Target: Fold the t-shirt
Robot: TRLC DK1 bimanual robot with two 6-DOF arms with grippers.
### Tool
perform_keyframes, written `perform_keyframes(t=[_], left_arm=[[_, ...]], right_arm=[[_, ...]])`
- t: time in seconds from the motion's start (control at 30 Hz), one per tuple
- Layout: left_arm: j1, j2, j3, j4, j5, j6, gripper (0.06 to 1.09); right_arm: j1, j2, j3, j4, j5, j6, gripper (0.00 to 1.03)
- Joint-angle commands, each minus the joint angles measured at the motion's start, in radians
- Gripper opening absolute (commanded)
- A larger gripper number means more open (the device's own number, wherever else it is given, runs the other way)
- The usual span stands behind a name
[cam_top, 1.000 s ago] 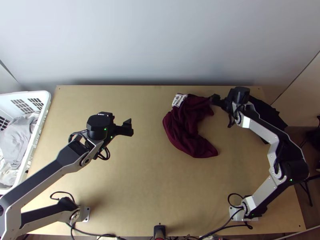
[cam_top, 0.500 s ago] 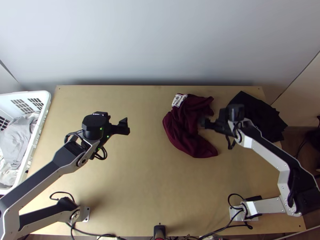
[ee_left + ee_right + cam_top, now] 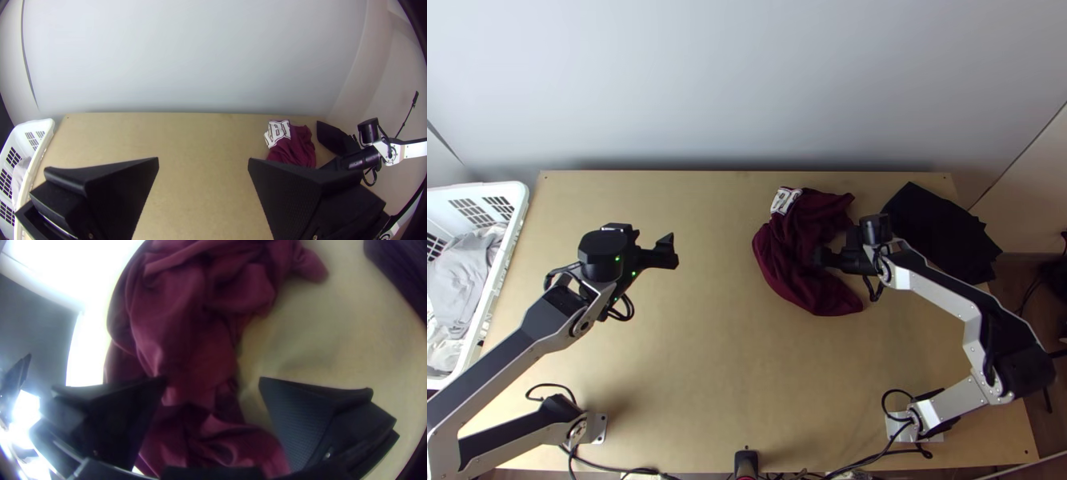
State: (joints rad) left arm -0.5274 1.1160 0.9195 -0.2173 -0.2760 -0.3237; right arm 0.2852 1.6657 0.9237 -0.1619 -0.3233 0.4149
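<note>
Light wood makes up the table [image 3: 691, 360], w/ bare room mid & left, prob. meant for spreading the shirt. White basket [image 3: 504, 258] at its left edge, grey & white clothes [image 3: 457, 280] inside; well apart from the work, so no obstacle. Maroon t-shirt [image 3: 789, 264] lies bunched in a curved heap, right of centre toward the far side. Black cloth [image 3: 939, 232] sits near it at the far right corner, maybe parked out of the way, but tight for spreading that side.

2 grippers. R gripper [image 3: 213, 378]: jaws wide apart over the heap's inner bend, maroon folds between, nothing visibly clamped; prob. lined up to pinch a fold. Can't tell if it touches. It also blocks part of the shirt. L gripper [image 3: 203, 158]: wide open, empty, above bare wood, prob. kept clear as 2nd hand. Smallest: white print [image 3: 785, 200] at the shirt's far end, a handy orientation ref.
</note>
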Motion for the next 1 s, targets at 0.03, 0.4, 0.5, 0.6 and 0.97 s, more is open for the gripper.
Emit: perform_keyframes(t=[0.03, 0.4, 0.5, 0.6, 0.97], left_arm=[[0.012, -0.025, -0.019, -0.002, 0.0, 0.005, 1.03], [0.01, -0.015, -0.021, 0.002, 0.001, 0.005, 1.03], [0.01, -0.013, -0.019, 0.006, 0.001, 0.005, 1.03], [0.009, -0.012, -0.019, 0.007, 0.001, 0.005, 1.03], [-0.006, -0.01, -0.024, 0.001, 0.001, 0.005, 1.03]], right_arm=[[0.006, 0.072, 0.069, 0.004, 0.0, 0.007, 0.95], [0.02, 0.062, 0.076, 0.03, 0.024, -0.014, 0.08], [0.02, 0.042, 0.073, 0.03, 0.024, -0.025, 0.03], [0.017, 0.025, 0.07, 0.03, 0.03, -0.025, 0.03], [-0.058, -0.169, 0.17, -0.133, 0.04, -0.093, 0.03]])
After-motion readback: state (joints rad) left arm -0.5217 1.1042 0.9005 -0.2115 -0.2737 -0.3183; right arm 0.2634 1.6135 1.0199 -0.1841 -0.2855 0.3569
